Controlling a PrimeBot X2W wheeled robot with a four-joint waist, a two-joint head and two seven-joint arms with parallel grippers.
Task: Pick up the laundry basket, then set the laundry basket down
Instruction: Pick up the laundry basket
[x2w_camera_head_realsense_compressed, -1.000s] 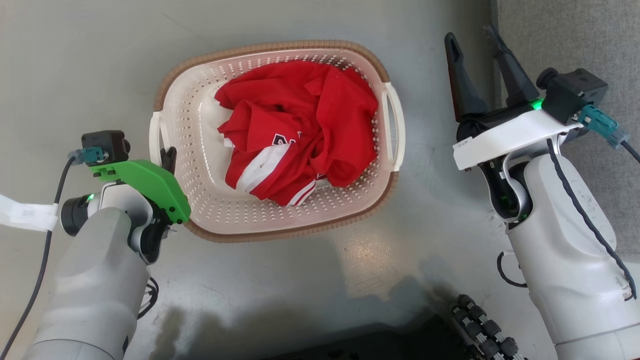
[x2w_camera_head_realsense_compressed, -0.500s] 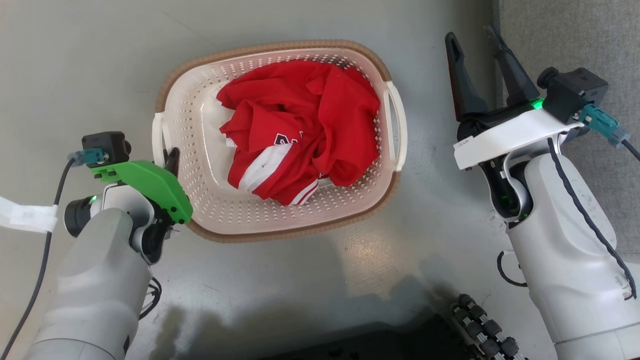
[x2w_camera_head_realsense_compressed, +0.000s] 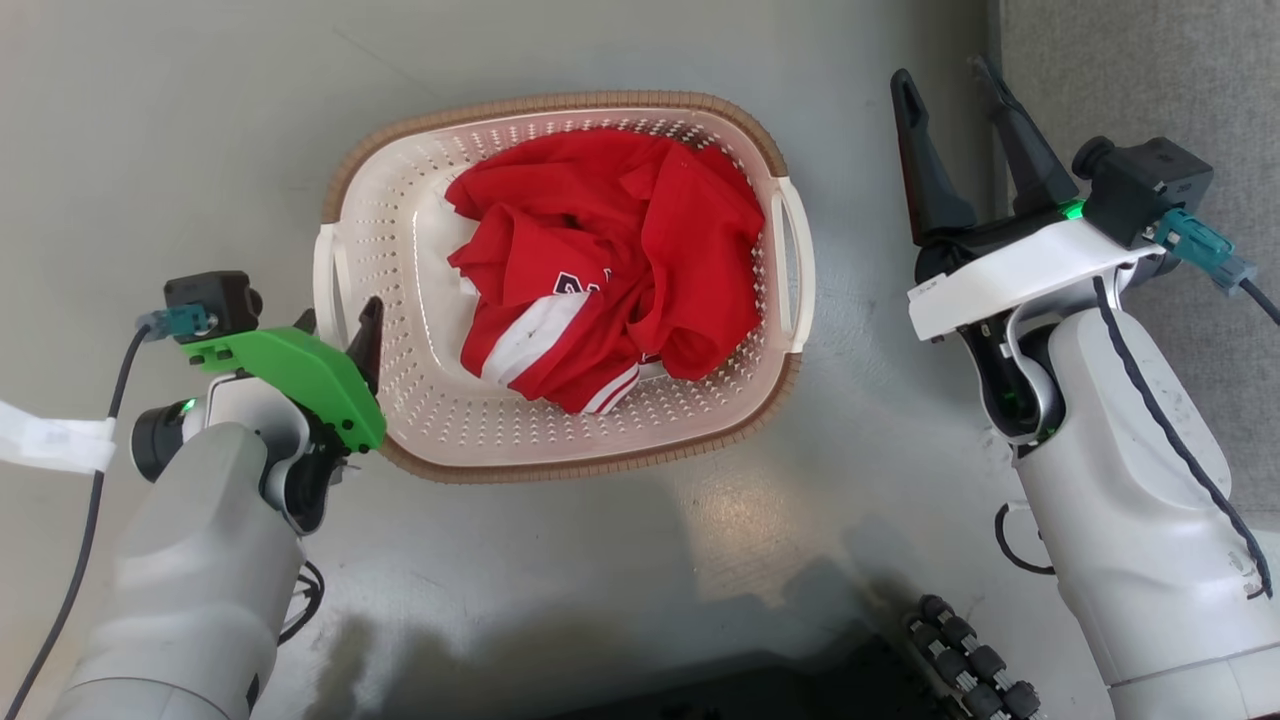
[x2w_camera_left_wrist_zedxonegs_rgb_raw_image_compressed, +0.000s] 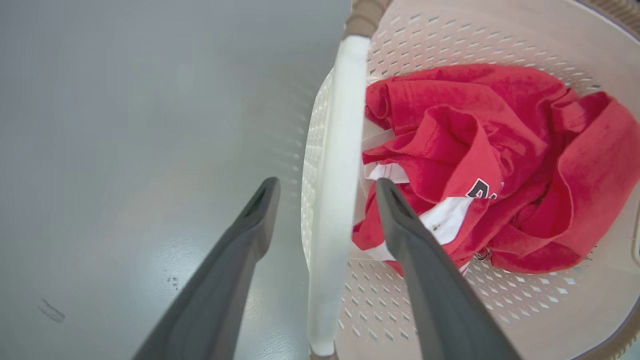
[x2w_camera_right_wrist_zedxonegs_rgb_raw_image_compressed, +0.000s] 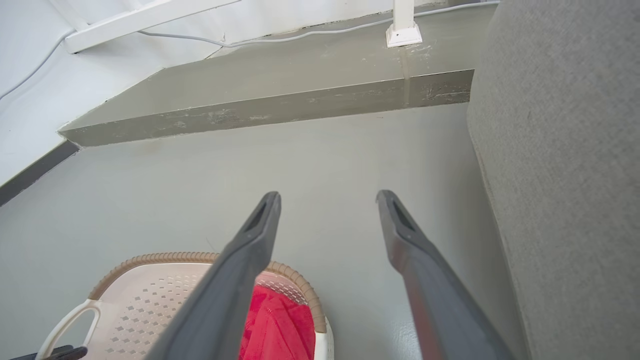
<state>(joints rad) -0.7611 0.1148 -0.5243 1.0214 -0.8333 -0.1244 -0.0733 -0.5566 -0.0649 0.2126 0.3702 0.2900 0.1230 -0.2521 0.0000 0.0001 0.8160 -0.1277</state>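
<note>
Floor: smooth grey floor (x2w_camera_head_realsense_compressed: 150, 120).
Basket: cream-white perforated plastic laundry basket (x2w_camera_head_realsense_compressed: 400, 250), brown woven-look rim, is stood on it; a crumpled red garment (x2w_camera_head_realsense_compressed: 620, 260) is inside.
Left: left gripper (x2w_camera_left_wrist_zedxonegs_rgb_raw_image_compressed: 326, 184) is spread astride the white loop handle (x2w_camera_left_wrist_zedxonegs_rgb_raw_image_compressed: 332, 125), unclamped.
Right: right gripper (x2w_camera_head_realsense_compressed: 945, 70) is spread, held well apart.
Progress: basket is grounded and ungripped; whether it has been lifted cannot be told.

Basket (x2w_camera_head_realsense_compressed: 400, 250) sits on floor (x2w_camera_head_realsense_compressed: 150, 120), with shirt (x2w_camera_head_realsense_compressed: 610, 270) heaped in it, toward its right side. Left gripper (x2w_camera_head_realsense_compressed: 338, 313) straddles basket's left handle (x2w_camera_head_realsense_compressed: 328, 270), one finger outside, one inside. Right gripper (x2w_camera_head_realsense_compressed: 945, 75) is right of basket, apart, near floor's right edge.
</note>
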